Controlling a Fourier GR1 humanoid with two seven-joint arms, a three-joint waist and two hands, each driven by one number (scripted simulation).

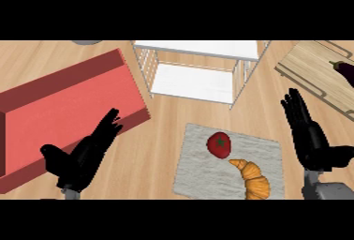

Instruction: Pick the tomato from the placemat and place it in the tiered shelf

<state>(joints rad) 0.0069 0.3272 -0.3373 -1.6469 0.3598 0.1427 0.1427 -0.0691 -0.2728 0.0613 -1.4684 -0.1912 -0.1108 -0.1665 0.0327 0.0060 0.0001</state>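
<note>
a large red box (69, 101) fills the left side of the frame, its dark red rim raised around a paler red inside that shows nothing in it. at top centre stands the white tiered shelf (197, 70), a wire-sided frame whose white tiers are bare. below it, in the lower centre, a pale grey placemat (200, 168) lies flat on the counter; the red tomato (220, 144), green stem up, sits near the mat's upper edge, and a golden croissant (252, 180) lies just below and to the right of it on the same mat. at the upper right a light wooden cutting board (318, 65) sits at an angle, with a dark eggplant (343, 70) on it at the frame's edge. all of this rests on a light wood counter (159, 140). the left hand (86, 154) shows at lower left, fingers straight and pointing up-right over the red box's lower edge, thumb spread, holding nothing. the right hand (307, 131) shows at the right edge, fingers straight and pointing up, empty, apart from the placemat.
</note>
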